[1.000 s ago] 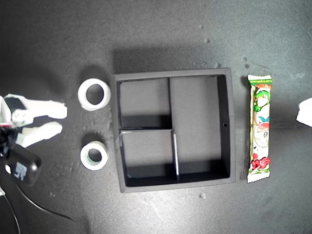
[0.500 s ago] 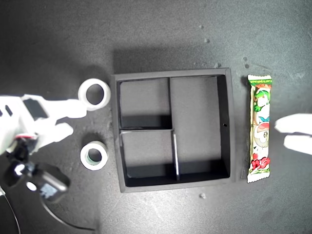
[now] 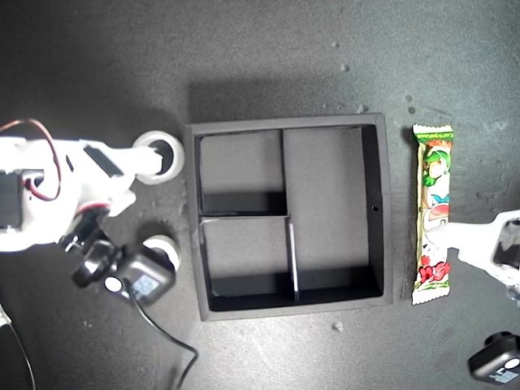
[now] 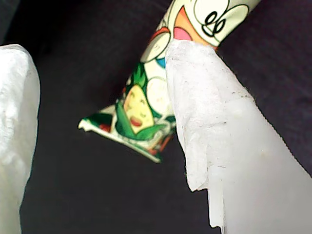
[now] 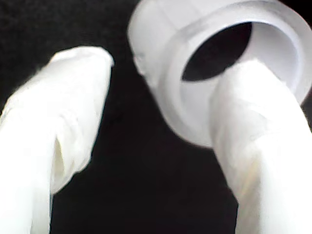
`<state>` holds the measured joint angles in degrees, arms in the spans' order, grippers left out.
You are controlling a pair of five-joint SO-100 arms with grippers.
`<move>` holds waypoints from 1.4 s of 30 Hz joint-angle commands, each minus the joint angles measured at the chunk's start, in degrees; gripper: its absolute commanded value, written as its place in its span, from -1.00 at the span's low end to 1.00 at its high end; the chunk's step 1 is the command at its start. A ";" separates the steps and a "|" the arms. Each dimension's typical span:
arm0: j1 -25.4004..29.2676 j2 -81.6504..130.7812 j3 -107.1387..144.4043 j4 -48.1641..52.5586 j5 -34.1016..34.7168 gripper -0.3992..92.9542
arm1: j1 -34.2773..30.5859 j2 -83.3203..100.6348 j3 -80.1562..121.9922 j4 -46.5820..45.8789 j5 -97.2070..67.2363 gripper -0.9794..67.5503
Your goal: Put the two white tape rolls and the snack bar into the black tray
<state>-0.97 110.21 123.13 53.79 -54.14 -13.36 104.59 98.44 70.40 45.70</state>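
Observation:
The black tray [image 3: 386, 203] lies in the middle of the exterior view with nothing in its compartments. One white tape roll [image 3: 157, 145] [image 5: 165, 73] sits by the tray's upper side wall at the exterior view's left. My second gripper [image 3: 146, 179] [image 5: 163, 68] is open, one finger [image 5: 253, 126] lying over the roll's hole and the other apart from it. A second tape roll [image 3: 165, 246] below is half hidden by that arm's camera. The snack bar [image 3: 433, 179] [image 4: 141, 112] lies along the tray's side at the exterior view's right. My first gripper [image 4: 97, 68] is open, one finger [image 3: 459, 236] [image 4: 209, 122] across the packet.
A dark, matte table surface [image 3: 268, 49] carries everything. A black cable [image 3: 166, 329] trails from the second arm at the exterior view's lower left. A black camera body [image 3: 497, 361] shows at that view's lower right. Small white specks [image 3: 337, 326] lie near the tray.
Both arms have come in towards the tray. The second gripper's finger has reached the upper tape roll, and the first gripper's finger has reached the snack bar. The lower roll became partly covered.

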 commanded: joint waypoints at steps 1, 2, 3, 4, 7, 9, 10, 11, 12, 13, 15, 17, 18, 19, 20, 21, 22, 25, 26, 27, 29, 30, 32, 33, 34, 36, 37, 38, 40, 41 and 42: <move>-0.88 -0.09 -2.02 0.18 0.62 -0.64 | -0.44 0.18 0.00 0.53 -7.21 -0.47; -1.05 -0.35 -2.20 0.09 0.79 -0.64 | -0.44 0.18 0.18 0.53 -7.21 -0.47; -1.14 -0.62 -2.46 -0.09 1.05 -0.64 | -0.53 0.18 0.26 0.53 -7.29 -0.47; -1.14 -1.23 -2.90 -0.09 1.14 -0.64 | -0.53 0.18 0.35 0.53 -7.29 -0.47; -0.62 -3.25 -4.22 -0.18 1.23 -0.64 | -0.35 0.18 0.88 0.53 -7.03 -0.47; -0.18 -4.22 -5.10 -0.18 1.23 -0.64 | -0.26 0.18 1.41 0.53 -6.68 -0.46; -0.09 -4.48 -5.36 -0.18 1.32 -0.64 | -0.18 0.18 1.76 0.53 -6.50 -0.46; -0.09 -4.75 -5.54 -0.18 1.41 -0.64 | -0.18 0.18 2.02 0.53 -6.33 -0.46; -0.09 -5.01 -5.71 -0.18 1.41 -0.64 | -0.18 0.18 2.29 0.53 -6.24 -0.45; -0.09 -5.45 -5.89 -0.18 1.49 -0.64 | -0.18 0.18 2.55 0.53 -6.24 -0.45; -0.35 -6.50 -5.98 -0.18 1.49 -0.64 | -0.18 0.18 3.43 0.53 -6.15 -0.44; -0.53 -7.91 -6.24 -0.18 1.49 -0.64 | 0.00 0.18 5.10 0.53 -6.15 -0.43; -0.62 -8.61 -6.42 -0.18 1.49 -0.64 | 0.09 0.18 6.06 0.62 -6.33 -0.42; -0.70 -9.58 -6.59 -0.18 1.49 -0.64 | 0.18 0.18 7.03 0.53 -6.68 -0.42; -0.79 -10.46 -6.94 -0.26 1.49 -0.64 | 0.18 0.18 8.00 0.09 -7.47 -0.42; -0.97 -11.60 -7.29 -0.26 1.49 -0.64 | -0.09 0.18 8.96 -0.35 -8.26 -0.42; -1.23 -12.83 -7.73 -0.26 1.41 -0.64 | -0.35 0.18 9.93 -0.70 -8.79 -0.42; -1.85 -16.79 -9.49 -0.26 1.41 -0.64 | -1.49 0.18 13.18 -3.34 -9.67 -0.42; -2.02 -18.02 -10.20 -0.26 1.41 -0.64 | -2.02 0.18 14.85 -5.10 -9.76 -0.42; -2.20 -19.25 -10.81 -0.26 1.41 -0.64 | -2.37 0.18 16.52 -7.12 -9.76 -0.42; -2.64 -21.45 -12.13 -0.26 1.58 -0.64 | -2.64 0.18 19.42 -10.72 -10.37 -0.43; -2.72 -22.32 -12.74 -0.18 1.67 -0.64 | -2.55 0.18 19.95 -11.78 -10.72 -0.43; -2.81 -23.47 -13.45 -0.18 1.67 -0.64 | -2.20 0.18 19.69 -12.83 -12.30 -0.43; -2.81 -23.82 -13.62 -0.18 1.67 -0.64 | -2.02 0.18 19.25 -13.45 -13.27 -0.44; -2.81 -23.99 -13.62 -0.18 1.67 -0.64 | -1.76 0.18 18.90 -13.89 -14.06 -0.44; -2.81 -24.08 -13.45 -0.18 1.49 -0.65 | -1.05 0.09 18.72 -14.85 -15.12 -0.44; -2.81 -23.99 -13.27 -0.18 1.49 -0.67 | -0.79 -0.09 18.90 -15.29 -15.38 -0.44; -2.81 -23.91 -13.18 -0.18 1.49 -0.70 | -0.53 -0.53 19.07 -15.73 -15.56 -0.43; -2.64 -23.91 -13.18 -0.18 1.32 -0.80 | 0.00 -2.64 18.37 -15.91 -15.73 -0.43; -2.64 -23.82 -13.18 -0.18 1.14 -0.85 | 0.35 -4.31 17.31 -15.91 -16.00 -0.43; -2.64 -23.73 -13.10 -0.18 1.05 -0.89 | 0.88 -6.42 15.73 -15.82 -16.44 -0.43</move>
<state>-3.34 86.40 111.18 53.88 -53.00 -13.62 100.63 117.86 55.20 32.61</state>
